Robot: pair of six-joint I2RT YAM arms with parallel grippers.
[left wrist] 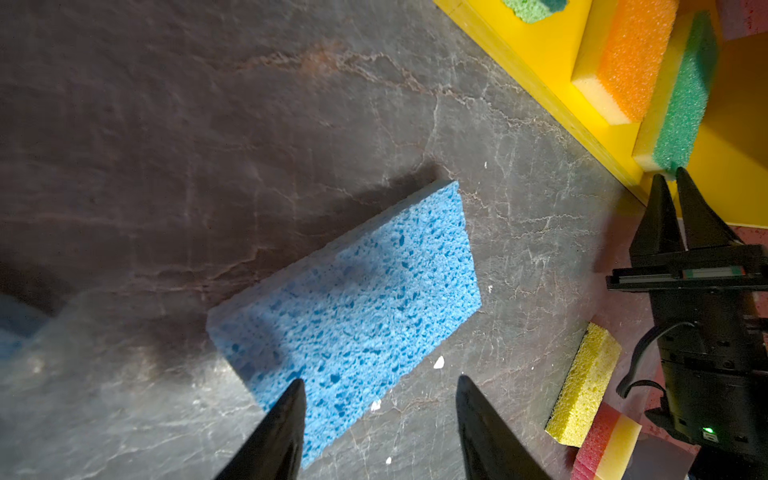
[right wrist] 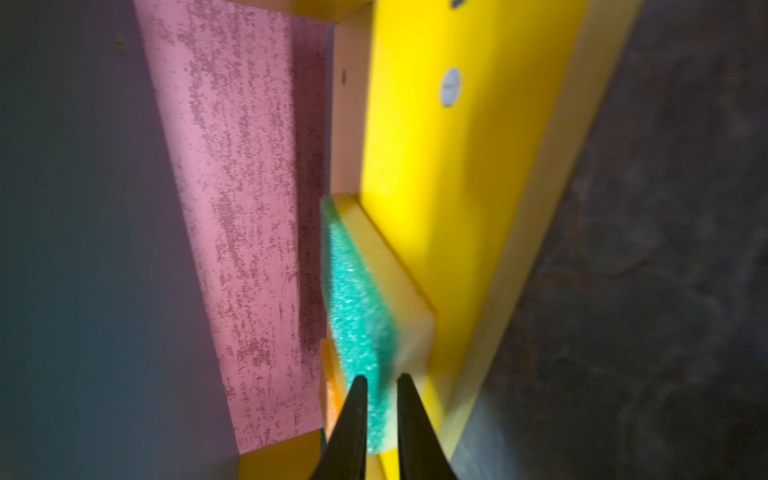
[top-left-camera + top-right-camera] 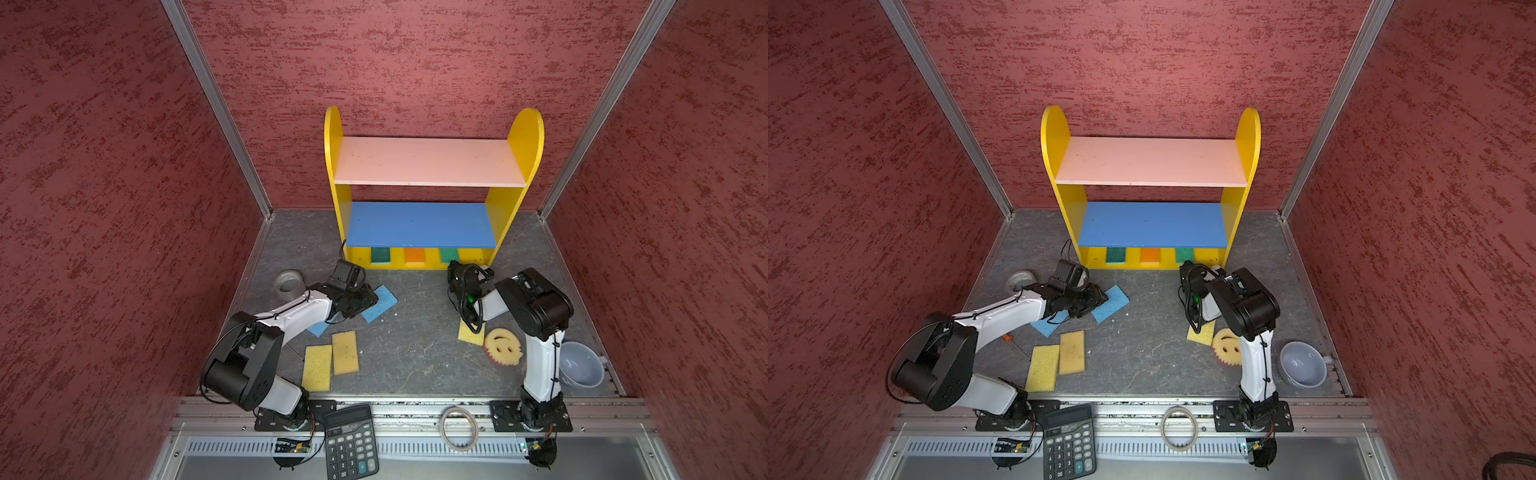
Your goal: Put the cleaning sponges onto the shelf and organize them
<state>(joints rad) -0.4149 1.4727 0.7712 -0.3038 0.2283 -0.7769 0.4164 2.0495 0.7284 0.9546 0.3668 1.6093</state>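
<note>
Against the back wall stands the shelf, its pink and blue boards bare in both top views. On its yellow bottom board three sponges sit in a row: a green-topped sponge at the left, an orange-topped sponge in the middle and a second green-topped sponge at the right.

Across the grey surface in front, the left pincer hovers about half open over a blue sponge and holds nothing. One finger overlaps the sponge's near corner in the left wrist view. The right pincer points into the bottom tier. Its fingers stand a narrow slit apart at the near end of the second green-topped sponge, which rests on the board. Whether they pinch it I cannot tell.

Another blue sponge lies partly under the left arm. Near the front edge a yellow sponge and a tan sponge lie side by side, touching. A third yellow sponge lies partly under the right arm, just beside the round smiley sponge. A pale cup stands at the right edge, and a tape roll sits at the left.
</note>
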